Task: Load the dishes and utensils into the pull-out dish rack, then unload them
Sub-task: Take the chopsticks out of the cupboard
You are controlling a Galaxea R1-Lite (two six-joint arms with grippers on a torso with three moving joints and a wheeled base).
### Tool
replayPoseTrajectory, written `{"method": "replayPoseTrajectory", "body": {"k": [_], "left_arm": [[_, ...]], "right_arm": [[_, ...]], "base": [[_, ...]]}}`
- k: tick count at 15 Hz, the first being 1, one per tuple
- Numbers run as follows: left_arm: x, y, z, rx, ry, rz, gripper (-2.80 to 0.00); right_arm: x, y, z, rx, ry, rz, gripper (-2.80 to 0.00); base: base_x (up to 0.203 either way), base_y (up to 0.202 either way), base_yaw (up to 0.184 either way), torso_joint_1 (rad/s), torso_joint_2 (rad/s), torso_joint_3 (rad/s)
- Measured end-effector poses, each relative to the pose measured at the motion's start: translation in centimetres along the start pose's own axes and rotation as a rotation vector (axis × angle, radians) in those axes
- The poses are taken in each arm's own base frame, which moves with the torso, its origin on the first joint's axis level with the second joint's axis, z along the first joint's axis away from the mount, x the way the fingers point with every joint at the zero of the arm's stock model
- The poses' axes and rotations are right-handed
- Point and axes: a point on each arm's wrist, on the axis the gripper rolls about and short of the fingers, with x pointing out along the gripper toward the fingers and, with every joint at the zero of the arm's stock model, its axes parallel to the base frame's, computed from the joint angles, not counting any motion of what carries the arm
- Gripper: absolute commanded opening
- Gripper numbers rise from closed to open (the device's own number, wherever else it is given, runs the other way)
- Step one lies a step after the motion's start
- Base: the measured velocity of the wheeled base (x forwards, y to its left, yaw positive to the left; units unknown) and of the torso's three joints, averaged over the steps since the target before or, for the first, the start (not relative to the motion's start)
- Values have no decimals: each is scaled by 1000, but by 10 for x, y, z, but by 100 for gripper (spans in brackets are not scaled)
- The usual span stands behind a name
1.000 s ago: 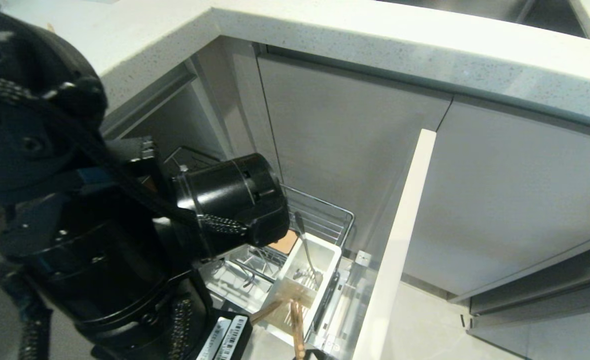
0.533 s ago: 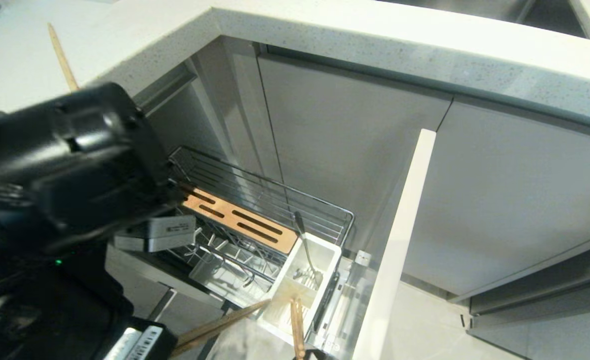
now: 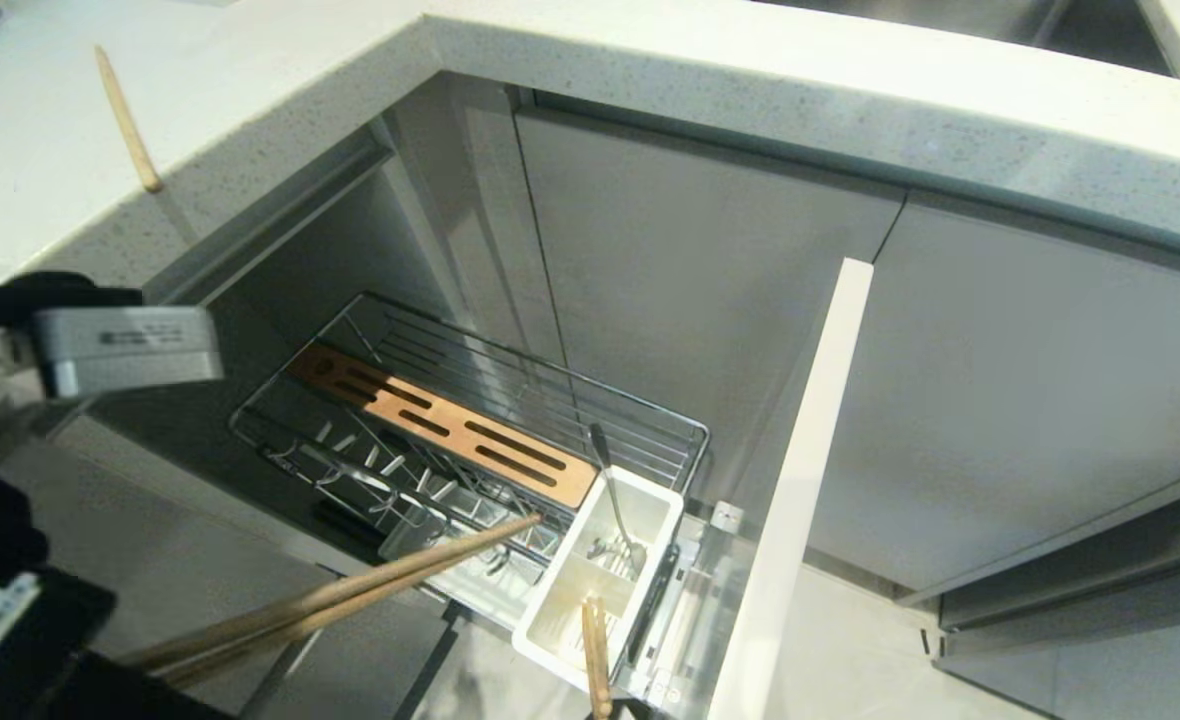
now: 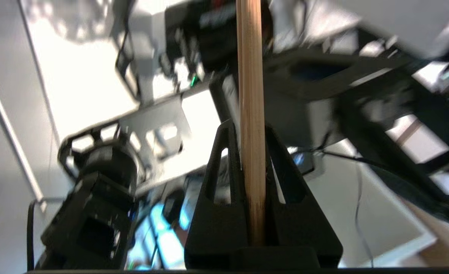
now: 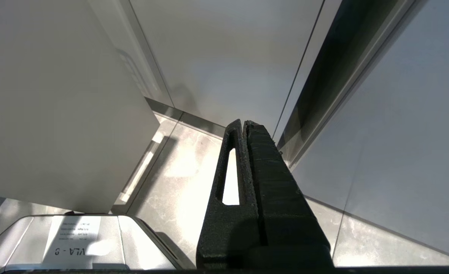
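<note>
The pull-out dish rack [image 3: 650, 425] stands drawn out under the counter, with its wooden strip [image 3: 440, 425] and white cutlery tub [image 3: 640, 500]. The metal spoon [image 3: 618, 510] leans in the tub, and one wooden stick [image 3: 595, 650] pokes up from the tub's near end. My left gripper [image 4: 249, 127] is shut on the chopsticks [image 3: 350, 595], which slant from the lower left, tips above the rack's prongs. My right gripper [image 5: 244, 122] is shut on nothing and hangs over the floor. The dishes are out of view.
The rack's pale cabinet front [image 3: 800, 480] stands edge-on, right of the tub. The speckled counter [image 3: 650, 60] overhangs the rack, and a loose wooden stick [image 3: 128, 120] lies on its left part. Grey cabinet doors close off the back and right.
My left arm has swung away to the left and uncovered the rack. The held chopsticks have come up and out of the cutlery tub, toward the lower left.
</note>
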Motion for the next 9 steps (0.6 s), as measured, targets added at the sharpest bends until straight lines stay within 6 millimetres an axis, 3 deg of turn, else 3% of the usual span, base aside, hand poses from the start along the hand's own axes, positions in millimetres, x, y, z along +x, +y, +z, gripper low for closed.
{"method": "replayPoseTrajectory", "body": {"k": [9], "left_arm": [[-60,13,3,-38,-482,-151,-280]], "right_arm": [[0,0,0,0,0,0,-280]], "base": [[0,0,0,0,0,0]]}}
